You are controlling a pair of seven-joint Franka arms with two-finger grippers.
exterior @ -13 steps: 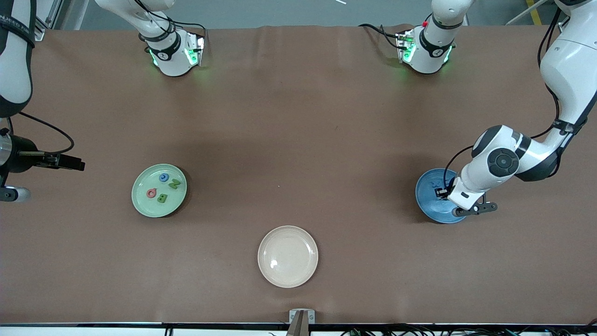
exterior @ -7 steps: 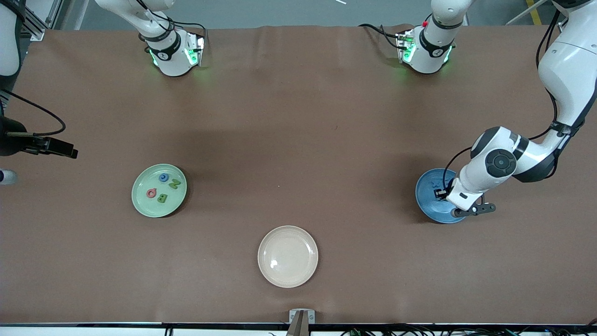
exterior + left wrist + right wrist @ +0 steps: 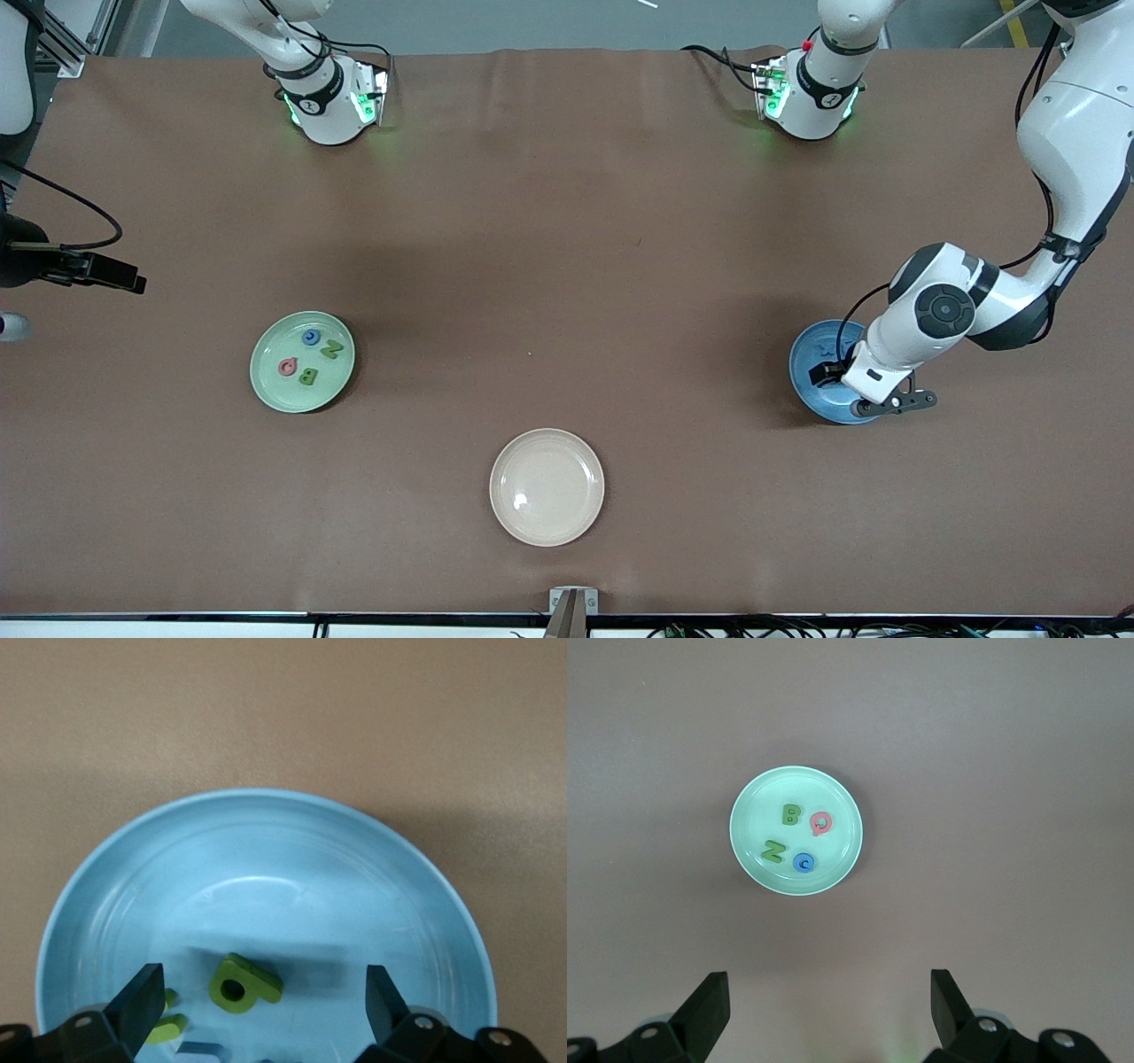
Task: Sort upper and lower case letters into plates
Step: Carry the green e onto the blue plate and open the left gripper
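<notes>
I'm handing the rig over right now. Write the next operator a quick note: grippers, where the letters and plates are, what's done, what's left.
Left gripper: open, low over the blue plate, holding nothing; a green letter lies in the plate between its fingers.
Right gripper: open, empty, waiting high over the table at the right arm's end, looking down on the green plate.
Green plate: holds four letters, B, Q, N and a blue round one.
Blue plate: green letter plus other pieces, partly hidden.
Cream plate: nearest the front camera, nothing in it.
Done: no loose letters visible on the table.
Left: lift the left arm clear and check the blue plate's contents.
</notes>
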